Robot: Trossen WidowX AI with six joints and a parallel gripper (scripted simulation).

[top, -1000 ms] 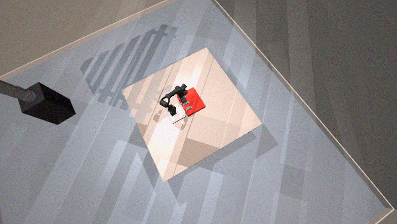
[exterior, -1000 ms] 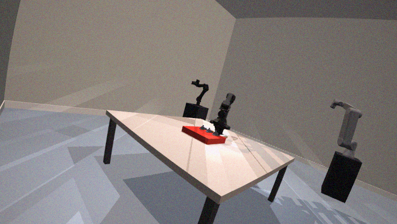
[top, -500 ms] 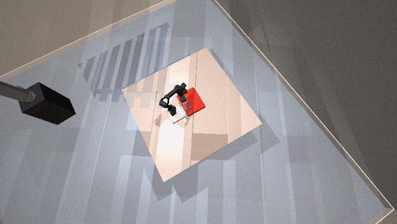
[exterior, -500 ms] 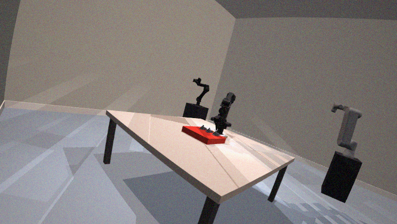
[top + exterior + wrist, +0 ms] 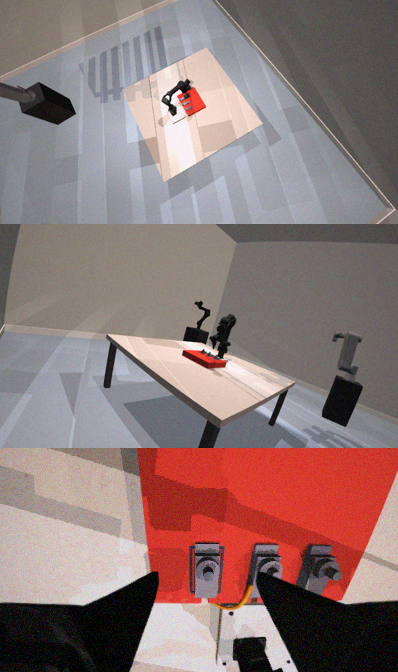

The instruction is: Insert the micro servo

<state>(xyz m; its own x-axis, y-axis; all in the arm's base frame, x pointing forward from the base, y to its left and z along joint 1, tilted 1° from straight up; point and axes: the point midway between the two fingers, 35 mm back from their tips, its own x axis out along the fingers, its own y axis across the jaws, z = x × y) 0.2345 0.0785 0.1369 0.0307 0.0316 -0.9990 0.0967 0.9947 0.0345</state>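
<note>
The micro servo [image 5: 207,582] [image 5: 183,98] [image 5: 217,357] sits within the dark outline of the marked pocket [image 5: 191,570] on the red deck [image 5: 280,493] [image 5: 197,98] [image 5: 195,357]. Its output shaft points up towards the wrist camera. I cannot tell whether both ears are flat on the deck. Its orange cable [image 5: 232,607] curves from near its lower end towards the middle servo; whether it lies in the side notch is unclear. My gripper [image 5: 208,577] [image 5: 187,96] [image 5: 213,347] is open and empty, above the servo, with one fingertip on either side of it and clear of it in the wrist view.
Two other servos stand in a row beside it, a middle one [image 5: 266,565] [image 5: 186,103] and an end one [image 5: 317,568] [image 5: 189,108]. The right finger overlaps the middle servo in the wrist view. A white base plate [image 5: 179,118] [image 5: 227,640] lies beside the deck.
</note>
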